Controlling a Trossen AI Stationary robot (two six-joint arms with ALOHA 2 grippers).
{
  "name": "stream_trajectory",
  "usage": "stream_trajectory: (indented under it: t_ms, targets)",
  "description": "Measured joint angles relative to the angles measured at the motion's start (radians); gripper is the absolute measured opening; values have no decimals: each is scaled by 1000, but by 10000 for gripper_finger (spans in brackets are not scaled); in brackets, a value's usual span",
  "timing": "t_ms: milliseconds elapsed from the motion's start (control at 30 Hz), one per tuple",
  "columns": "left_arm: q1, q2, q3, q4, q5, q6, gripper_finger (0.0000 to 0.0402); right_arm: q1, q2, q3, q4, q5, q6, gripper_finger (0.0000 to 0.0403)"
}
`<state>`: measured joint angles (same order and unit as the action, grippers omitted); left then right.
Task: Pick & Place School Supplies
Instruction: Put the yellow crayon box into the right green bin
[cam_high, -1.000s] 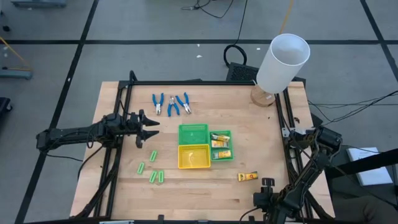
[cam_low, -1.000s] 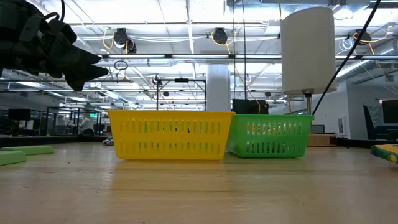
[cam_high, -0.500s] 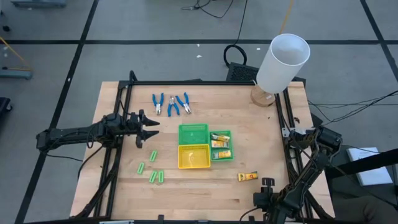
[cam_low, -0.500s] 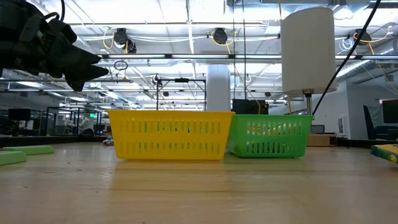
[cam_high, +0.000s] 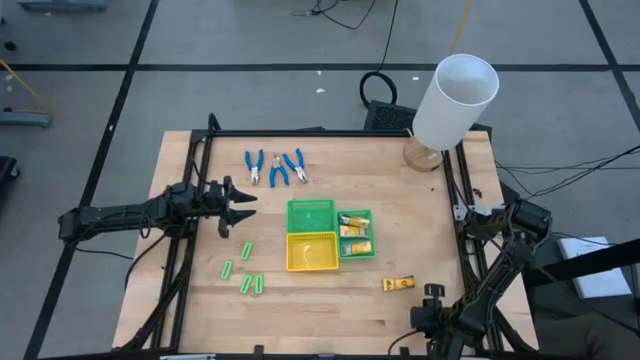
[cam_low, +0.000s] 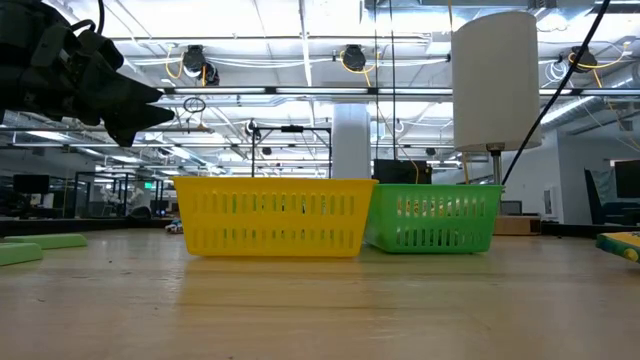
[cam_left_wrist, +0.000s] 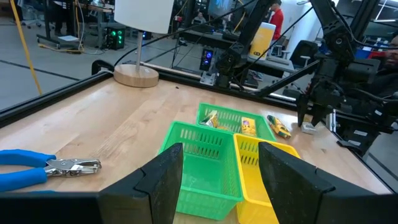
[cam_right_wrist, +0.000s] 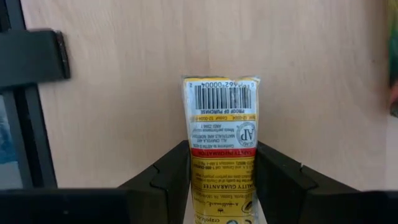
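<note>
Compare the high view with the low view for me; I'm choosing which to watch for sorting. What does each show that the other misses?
Only the high view shows the three blue-handled tools, the packets inside the small green tray, the lone packet on the table, and the right gripper near it.

Only the low view shows the room's ceiling lights behind the table.

Both show the yellow tray, a green tray, the white cylinder, green sticks and the left gripper.
</note>
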<state>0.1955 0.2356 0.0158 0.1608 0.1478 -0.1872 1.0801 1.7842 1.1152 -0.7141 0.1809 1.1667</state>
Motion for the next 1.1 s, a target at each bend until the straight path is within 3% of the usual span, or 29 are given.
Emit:
stream_trajectory:
  t_ms: [333,1100]
  targets:
    - [0,0,0,0,0,0,214,-8,-8,2,21,22,-15,148]
    - [0,0,0,0,0,0,214,-106,-11,5,227,27,-266,148]
